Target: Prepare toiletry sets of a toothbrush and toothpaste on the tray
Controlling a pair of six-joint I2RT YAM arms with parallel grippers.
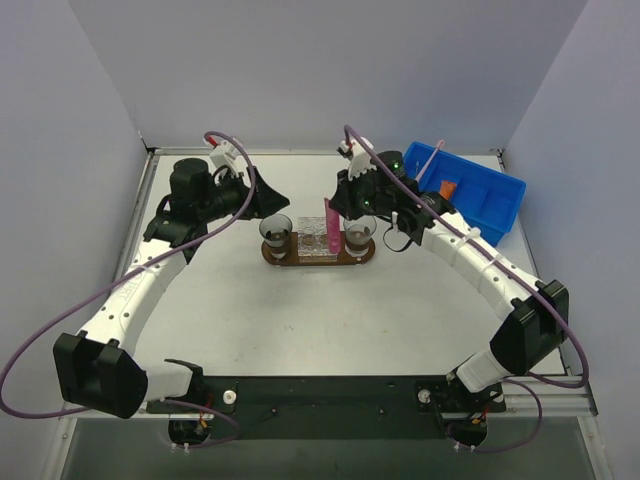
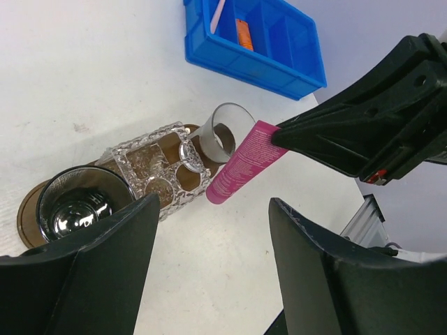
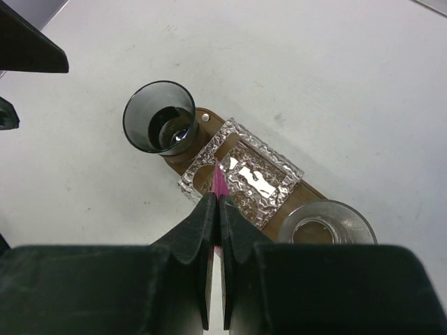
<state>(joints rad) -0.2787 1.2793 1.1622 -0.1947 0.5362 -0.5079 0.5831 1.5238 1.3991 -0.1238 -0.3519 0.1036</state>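
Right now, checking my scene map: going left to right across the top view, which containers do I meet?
Dark smoked glass cup → clear textured glass holder → clear glass cup → blue rectangular plastic bin.

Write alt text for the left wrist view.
The right arm's fingers pinch a magenta toothpaste tube, tilted, its lower end near a clear textured holder on the brown tray between a dark cup and a clear cup. Behind, a blue bin holds an orange tube and a pale toothbrush; the open left fingers frame the foreground.
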